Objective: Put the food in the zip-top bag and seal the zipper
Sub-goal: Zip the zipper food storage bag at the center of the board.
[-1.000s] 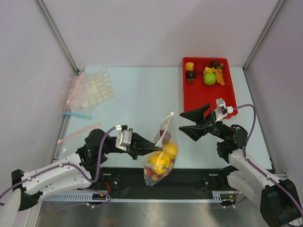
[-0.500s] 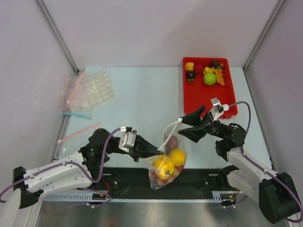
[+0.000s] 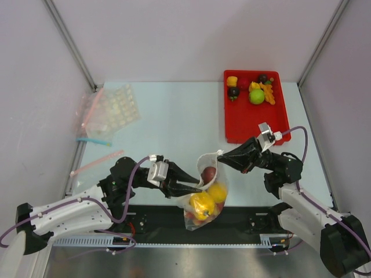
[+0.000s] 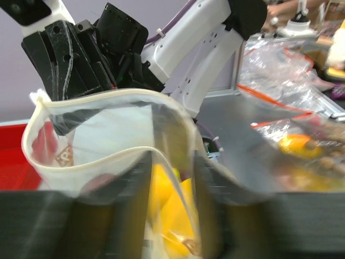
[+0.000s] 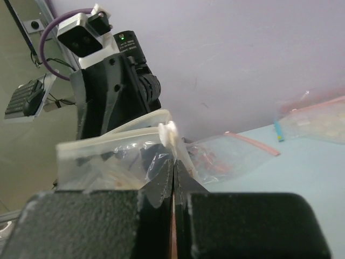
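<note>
The zip-top bag (image 3: 200,166) hangs between both arms near the table's front edge, mouth up and spread open. Yellow peppers (image 3: 202,204) and a dark red piece (image 3: 208,174) lie inside it. My right gripper (image 3: 222,155) is shut on the right corner of the whitish zipper (image 3: 207,155); in the right wrist view the fingertips (image 5: 173,162) pinch just below that corner (image 5: 170,134). My left gripper (image 3: 194,186) stands open at the bag's left side. In the left wrist view (image 4: 172,167) the bag wall (image 4: 102,127) runs loose between the fingers. More food (image 3: 257,94) sits in the red tray (image 3: 249,124).
At the back left lie clear bags with pink strips (image 3: 93,113) and a white dimpled sheet (image 3: 123,103). A blue strip (image 3: 93,141) and a pink strip (image 3: 95,163) lie at the left edge. Walls close in both sides. A metal rail (image 3: 191,240) runs along the front.
The right gripper moved toward the front and closed on the bag's right corner. The left gripper loosened from shut to open. The bag's mouth spread open and the bag shifted slightly right.
</note>
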Action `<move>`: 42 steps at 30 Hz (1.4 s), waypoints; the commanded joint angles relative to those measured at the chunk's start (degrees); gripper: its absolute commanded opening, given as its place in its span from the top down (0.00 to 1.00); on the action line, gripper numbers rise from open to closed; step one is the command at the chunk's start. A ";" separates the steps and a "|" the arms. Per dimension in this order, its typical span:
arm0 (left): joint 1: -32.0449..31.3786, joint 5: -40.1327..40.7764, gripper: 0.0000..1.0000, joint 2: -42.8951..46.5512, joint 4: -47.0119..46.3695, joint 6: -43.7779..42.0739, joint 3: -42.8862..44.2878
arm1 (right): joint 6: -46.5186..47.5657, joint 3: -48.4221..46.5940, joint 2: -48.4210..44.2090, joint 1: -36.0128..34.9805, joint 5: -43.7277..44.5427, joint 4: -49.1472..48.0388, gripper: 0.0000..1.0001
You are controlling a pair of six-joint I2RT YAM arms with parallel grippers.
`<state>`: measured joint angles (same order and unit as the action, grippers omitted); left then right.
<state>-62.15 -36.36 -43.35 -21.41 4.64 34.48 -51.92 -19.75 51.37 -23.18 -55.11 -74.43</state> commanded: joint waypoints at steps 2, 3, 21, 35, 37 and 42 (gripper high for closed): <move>-0.34 2.25 0.36 1.78 -2.33 -0.43 2.43 | 4.10 -2.75 -2.33 -0.38 1.67 -0.63 1.00; -0.34 4.43 0.31 1.95 -1.71 -0.43 2.70 | 4.63 -2.75 -2.68 -0.38 2.02 1.12 1.00; -6.58 35.83 0.16 -0.50 13.50 -4.47 10.96 | 35.49 -19.89 -5.86 -17.69 20.83 55.62 1.00; -7.55 38.64 0.22 -2.61 13.67 -8.60 10.78 | 35.31 -21.65 -1.63 -19.89 18.37 56.15 1.00; -7.46 38.73 0.24 -2.79 13.94 -9.04 10.87 | 35.48 -21.56 -1.54 -20.06 18.46 56.15 1.00; -7.55 38.82 0.38 -2.88 14.11 -9.57 10.70 | 35.92 -21.65 -0.93 -20.33 18.11 56.06 1.00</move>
<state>-69.36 1.56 -46.57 -6.48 -3.57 43.16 -16.86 -38.20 50.22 -43.07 -35.79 -14.98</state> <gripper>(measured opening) 0.630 0.009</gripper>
